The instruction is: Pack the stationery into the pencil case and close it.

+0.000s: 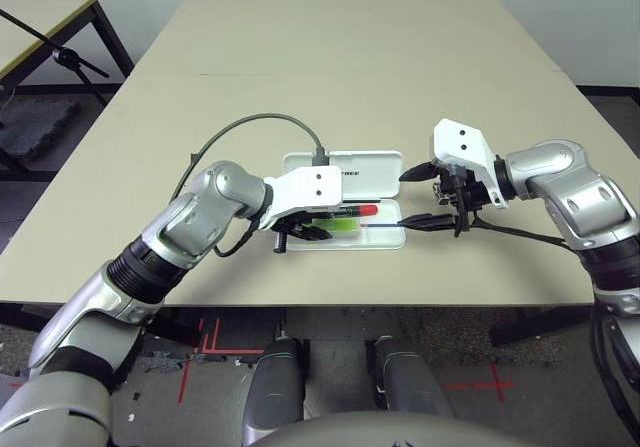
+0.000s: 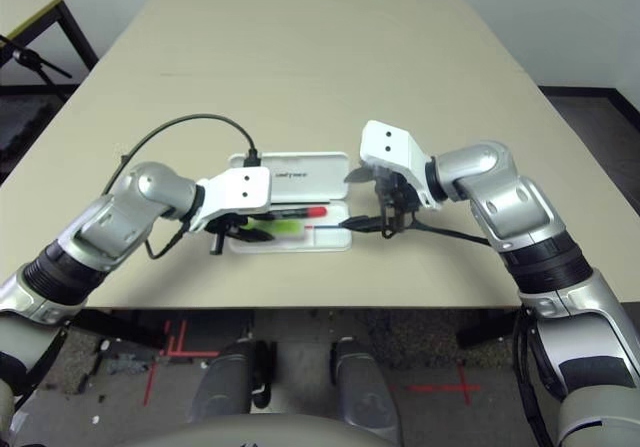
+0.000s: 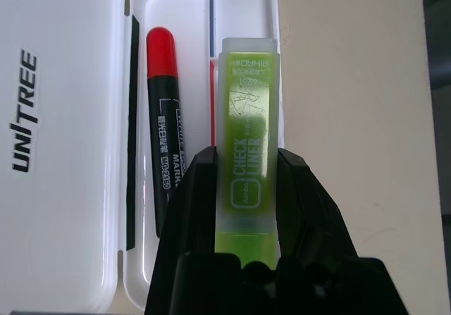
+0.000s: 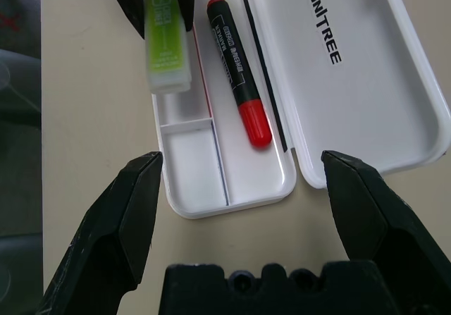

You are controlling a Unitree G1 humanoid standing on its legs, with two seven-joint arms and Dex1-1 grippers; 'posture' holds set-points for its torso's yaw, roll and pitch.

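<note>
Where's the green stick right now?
The green stick is clamped in the left gripper, over the near side of the open pencil case. The red marker lies in the tray beside it.

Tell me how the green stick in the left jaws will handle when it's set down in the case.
The green stick looks like flat, stiff plastic, so it will probably lie still, not roll. Its glossy sleeve may slip a little between the left gripper jaws. It is slim, likely light.

A beige table (image 1: 330,57) carries 1 open white pencil case (image 1: 362,171) near its front edge.
</note>
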